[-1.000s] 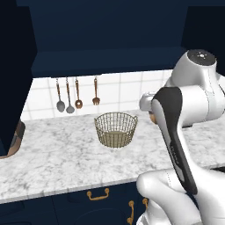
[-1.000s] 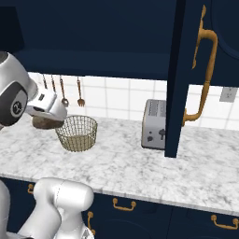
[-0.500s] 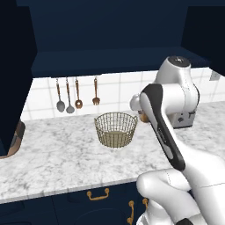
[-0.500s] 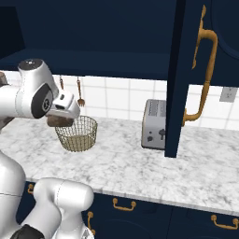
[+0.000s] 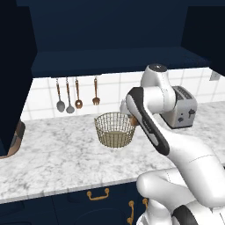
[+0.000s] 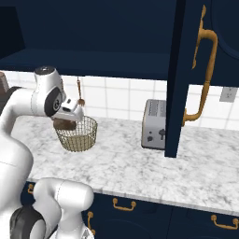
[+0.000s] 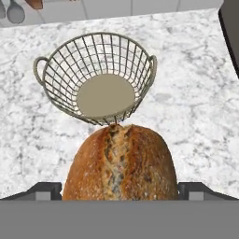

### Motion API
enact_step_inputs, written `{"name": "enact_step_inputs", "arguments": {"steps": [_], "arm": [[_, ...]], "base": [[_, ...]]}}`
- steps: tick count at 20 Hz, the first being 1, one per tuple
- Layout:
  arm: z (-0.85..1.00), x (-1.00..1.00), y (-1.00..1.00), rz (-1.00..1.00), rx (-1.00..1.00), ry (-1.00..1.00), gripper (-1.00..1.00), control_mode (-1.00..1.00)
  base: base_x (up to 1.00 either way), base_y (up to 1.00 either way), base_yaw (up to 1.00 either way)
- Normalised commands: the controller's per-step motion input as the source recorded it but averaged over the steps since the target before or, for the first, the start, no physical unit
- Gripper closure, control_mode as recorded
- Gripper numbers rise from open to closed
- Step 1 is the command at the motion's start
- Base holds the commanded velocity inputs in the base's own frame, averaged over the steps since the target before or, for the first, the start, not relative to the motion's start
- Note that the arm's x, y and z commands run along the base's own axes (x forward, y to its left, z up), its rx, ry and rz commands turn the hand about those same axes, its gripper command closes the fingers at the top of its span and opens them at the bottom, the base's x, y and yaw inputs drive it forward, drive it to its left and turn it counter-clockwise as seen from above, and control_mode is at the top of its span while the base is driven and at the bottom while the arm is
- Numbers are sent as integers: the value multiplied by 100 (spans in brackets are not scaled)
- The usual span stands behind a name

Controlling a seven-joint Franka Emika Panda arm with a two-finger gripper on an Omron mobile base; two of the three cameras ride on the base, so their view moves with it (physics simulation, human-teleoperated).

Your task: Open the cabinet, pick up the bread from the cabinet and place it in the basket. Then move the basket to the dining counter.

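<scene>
The gripper held the bread between jaws spread wide, clamped on the loaf's flanks. In the hand view the golden-brown loaf sat nearest the lens, with the fingers at its sides barely visible at the bottom edge. Just beyond it stood the basket, its brass wire rim and pale round floor bare. The loaf hung above the marble counter at the basket's near rim rather than over its middle.

That offset was the main risk, as I judged it. Released from there, the bread would likely catch the near rim, tip the light wire basket or roll off onto the marble. A descent without moving farther in could also drive the loaf or a finger into the rim and shove the basket along the counter.

In the right base view the hand was at the basket's left edge, so the clearance looked slim.

Farther right stood the toaster, well apart from the basket. The cabinet door hung open beside it, its brass handle facing the room; a wide swing of the arm later could strike it.
</scene>
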Motion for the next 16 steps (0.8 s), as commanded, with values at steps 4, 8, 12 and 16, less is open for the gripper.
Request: {"name": "enact_step_inputs", "arguments": {"steps": [4,8,12,16], "arm": [[-46,69,8,0,0,6,100,-100],[-46,80,27,0,0,8,100,-100],[-46,78,23,0,0,7,100,-100],[-49,65,14,0,0,8,100,-100]], "base": [[0,0,0],[0,0,0],[0,0,0],[0,0,0]]}}
